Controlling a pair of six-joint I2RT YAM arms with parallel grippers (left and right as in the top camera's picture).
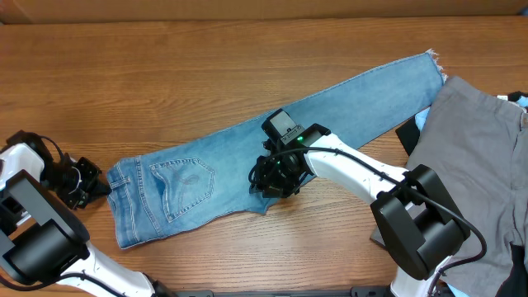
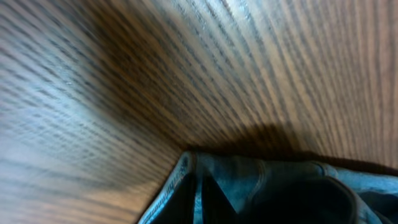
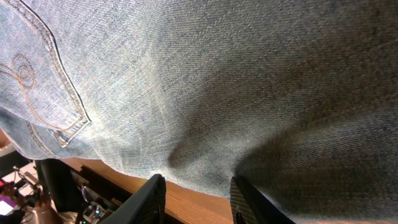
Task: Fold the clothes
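Jeans (image 1: 272,144) in light-blue denim are spread flat and slantwise across the wooden table (image 1: 165,74). The waistband is at the lower left, the frayed hem (image 1: 433,62) at the top right, and a stitched back pocket (image 1: 186,181) faces up. The left gripper (image 1: 92,186) is parked right at the waistband edge and clenched tight. Whether any denim is actually pinched can't be told, since the left wrist view is blurry and only a bit of waistband is seen there. The right gripper (image 1: 271,183) is set down mid-leg near the jeans' lower edge. In the right wrist view its fingers (image 3: 152,199) are seen spread apart, nothing gripped. Grey trousers (image 1: 470,157) are piled at the right, just beside the hem, with a black piece (image 1: 408,136) and a pale-blue piece (image 1: 422,118) peeking out at their left edge.
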